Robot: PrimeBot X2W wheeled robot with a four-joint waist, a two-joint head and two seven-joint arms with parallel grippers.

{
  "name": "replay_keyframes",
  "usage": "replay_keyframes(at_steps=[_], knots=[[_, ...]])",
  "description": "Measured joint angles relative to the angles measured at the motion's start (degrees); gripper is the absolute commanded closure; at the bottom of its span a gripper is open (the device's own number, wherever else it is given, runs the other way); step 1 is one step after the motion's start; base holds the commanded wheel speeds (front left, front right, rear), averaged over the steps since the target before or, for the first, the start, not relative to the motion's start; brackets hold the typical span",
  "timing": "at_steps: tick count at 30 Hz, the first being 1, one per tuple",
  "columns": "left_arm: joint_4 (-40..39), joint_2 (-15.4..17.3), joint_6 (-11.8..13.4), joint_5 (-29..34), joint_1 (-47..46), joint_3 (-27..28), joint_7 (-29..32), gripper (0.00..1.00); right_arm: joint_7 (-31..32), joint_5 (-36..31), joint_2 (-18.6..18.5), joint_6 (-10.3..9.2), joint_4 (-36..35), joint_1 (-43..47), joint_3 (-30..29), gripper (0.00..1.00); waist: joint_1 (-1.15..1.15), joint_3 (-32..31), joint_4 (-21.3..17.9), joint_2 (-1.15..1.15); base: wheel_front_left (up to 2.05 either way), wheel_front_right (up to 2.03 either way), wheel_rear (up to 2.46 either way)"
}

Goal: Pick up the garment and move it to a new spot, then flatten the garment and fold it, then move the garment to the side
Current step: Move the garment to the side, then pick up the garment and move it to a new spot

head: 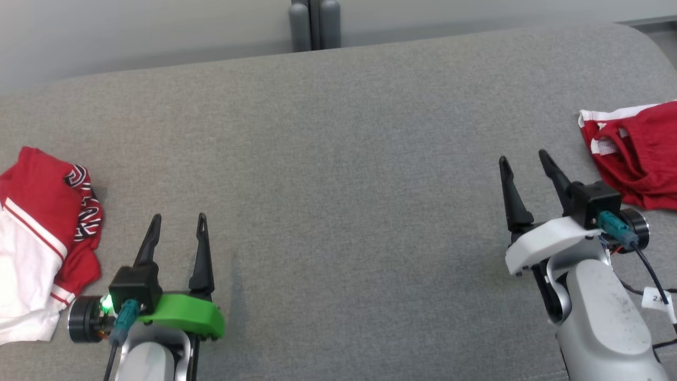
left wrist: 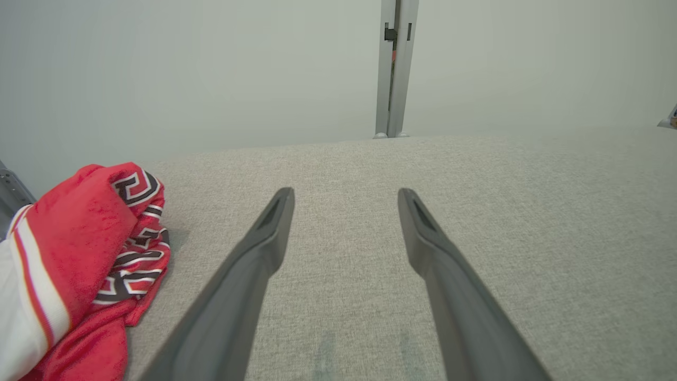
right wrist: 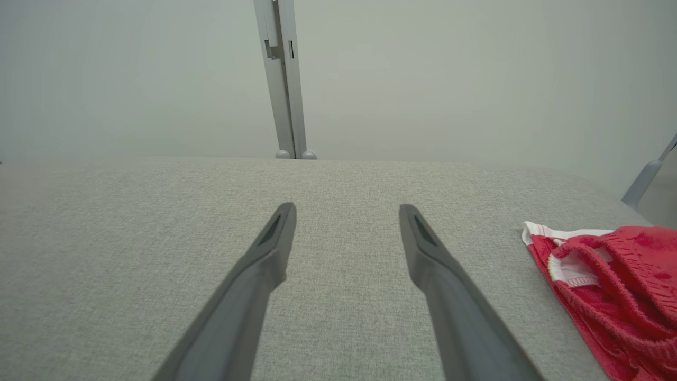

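A crumpled red garment with white trim lies at the table's right edge; the right wrist view has it at the lower right. Just left of it my right gripper stands open and empty over bare cloth, its fingertips apart. Another red and white garment with a black patterned band is bunched at the left edge, seen too at the left of the left wrist view. To its right my left gripper is open with nothing in it.
The grey fabric table top spreads wide between the two grippers. A grey post stands behind the far edge in front of a pale wall. Cables hang off the right forearm.
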Motion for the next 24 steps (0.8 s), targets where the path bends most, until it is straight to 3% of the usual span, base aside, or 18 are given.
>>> replay_keyframes(at_steps=[12,24], knots=[[0.04,-0.10,1.64,-1.70,9.75,1.08,0.00,0.00,0.00,3.35,0.05,0.00,-2.96,10.94,2.08,0.00,0.00,-7.03,1.72,0.00,0.00,0.00,0.00],[-0.27,-0.15,3.43,-4.20,10.49,0.16,0.00,0.00,0.00,4.19,0.03,0.00,-3.18,11.91,3.94,0.00,0.00,-7.19,4.56,0.00,0.00,0.00,0.00]])
